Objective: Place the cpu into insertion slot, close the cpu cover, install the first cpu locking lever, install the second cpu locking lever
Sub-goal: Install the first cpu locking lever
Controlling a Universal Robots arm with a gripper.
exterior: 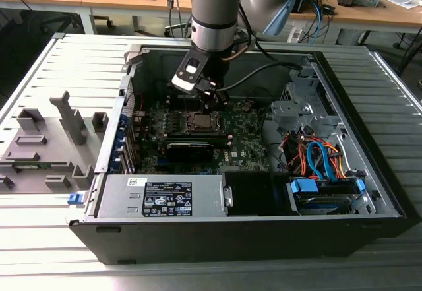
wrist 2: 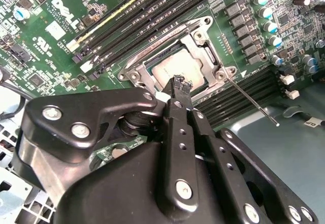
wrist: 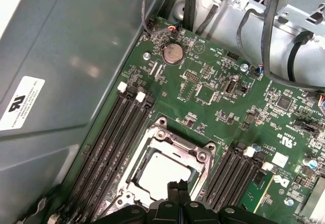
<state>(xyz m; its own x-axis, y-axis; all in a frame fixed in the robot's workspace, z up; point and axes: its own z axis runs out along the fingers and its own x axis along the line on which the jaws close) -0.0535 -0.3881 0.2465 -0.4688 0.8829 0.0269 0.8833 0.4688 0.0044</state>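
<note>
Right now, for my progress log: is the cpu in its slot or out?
In. In the first wrist view the cpu lies flat, silvery face up, inside the slot and its metal rim, with the pincer close by.

cpu (wrist 2: 170, 67) edge hidden behind gripper (wrist 2: 179, 83), gripper body — cut off

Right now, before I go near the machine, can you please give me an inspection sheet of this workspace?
Surface: grey ribbed metal table holds open black computer case.
Job's things: silvery square cpu sits within the lowered dull silver cover frame; one thin metal lever rod sticks out free.
Clutter: grey plastic fixtures on the table.
Claw: black claw shut, over the cpu's edge.
Cables: orange and blue cables inside the case.
Surroundings: wooden desks behind.
</note>
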